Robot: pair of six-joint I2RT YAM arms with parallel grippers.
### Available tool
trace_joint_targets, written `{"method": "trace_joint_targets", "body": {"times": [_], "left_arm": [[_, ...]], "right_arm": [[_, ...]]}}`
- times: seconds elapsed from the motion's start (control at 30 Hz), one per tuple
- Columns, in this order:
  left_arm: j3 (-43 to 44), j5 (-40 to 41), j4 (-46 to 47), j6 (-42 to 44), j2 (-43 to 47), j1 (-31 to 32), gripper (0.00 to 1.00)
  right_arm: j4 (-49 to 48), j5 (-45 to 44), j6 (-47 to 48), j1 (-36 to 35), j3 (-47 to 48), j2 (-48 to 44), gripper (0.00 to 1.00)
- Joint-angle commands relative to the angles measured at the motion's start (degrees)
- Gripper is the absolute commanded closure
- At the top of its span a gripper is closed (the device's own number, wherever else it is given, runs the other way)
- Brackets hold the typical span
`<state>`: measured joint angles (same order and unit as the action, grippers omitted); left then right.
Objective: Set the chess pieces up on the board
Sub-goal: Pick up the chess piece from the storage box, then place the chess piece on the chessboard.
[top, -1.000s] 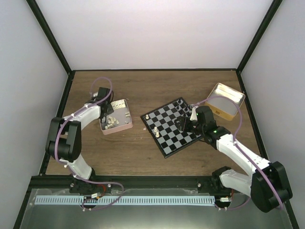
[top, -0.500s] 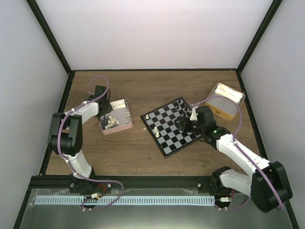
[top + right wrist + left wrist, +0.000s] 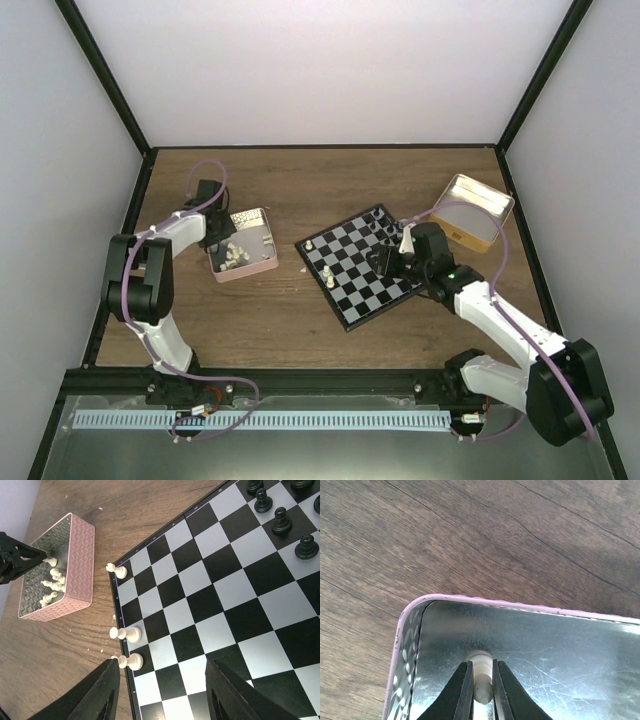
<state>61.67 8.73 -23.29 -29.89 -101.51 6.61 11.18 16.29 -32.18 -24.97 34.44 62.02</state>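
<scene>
The board (image 3: 350,282) lies at centre right, turned at an angle. Three white pieces (image 3: 125,633) stand along its left edge and black pieces (image 3: 281,522) stand at its far corner. More white chess pieces (image 3: 52,577) lie in the pink tin (image 3: 262,263). My left gripper (image 3: 482,680) is down inside that tin (image 3: 470,600), shut on a white piece (image 3: 482,672) that stands on the metal floor near a corner. My right gripper (image 3: 162,690) hovers open over the board's right half with nothing between its fingers.
A yellow tin (image 3: 478,212) sits at the back right, beyond the board. The pink tin's wall (image 3: 80,565) stands close to the board's left edge. Bare wooden table (image 3: 300,330) lies in front of both.
My left gripper has sunk into the pink tin and its jaws have come together on the white piece. The right arm has stayed still.
</scene>
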Motion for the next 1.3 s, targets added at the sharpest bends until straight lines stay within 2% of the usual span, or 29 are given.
{"method": "trace_joint_targets", "body": {"times": [0.0,0.13,0.27,0.4,0.53,0.7,0.83,0.97,1.27], "left_arm": [[1.58,-1.22,-0.76,0.26,2.38,-0.22,0.89],[0.92,-3.13,-2.05,-0.33,6.67,1.20,0.89],[0.48,-4.03,-4.65,-1.42,11.88,5.18,0.88],[-0.43,-2.70,-6.19,-4.09,17.11,13.01,0.88],[-0.76,-0.42,-6.16,-8.09,18.30,22.70,0.87],[2.12,3.79,-7.07,-9.81,12.83,34.62,0.87],[7.91,5.92,-11.07,-9.40,4.64,39.87,0.87],[11.56,5.56,-12.46,-8.33,-0.83,42.54,0.87],[15.67,6.04,-13.53,-7.58,-6.40,42.63,0.87]], "right_arm": [[0.42,0.14,0.19,-0.52,1.01,-1.91,0.52],[0.66,0.65,0.15,-0.52,0.41,-3.74,0.52],[0.57,1.55,-0.20,-0.52,-0.75,-6.88,0.52],[0.77,3.02,-0.50,-0.52,-2.18,-11.12,0.52],[1.65,3.80,-0.24,-0.52,-3.56,-15.67,0.52],[5.01,2.45,1.11,-0.52,-4.27,-21.35,0.52],[6.35,2.23,1.33,-0.53,-5.69,-24.85,0.50],[7.06,3.20,0.39,-0.49,-6.84,-27.06,0.50],[6.57,2.82,0.41,-0.52,-7.47,-29.70,0.49]]}}
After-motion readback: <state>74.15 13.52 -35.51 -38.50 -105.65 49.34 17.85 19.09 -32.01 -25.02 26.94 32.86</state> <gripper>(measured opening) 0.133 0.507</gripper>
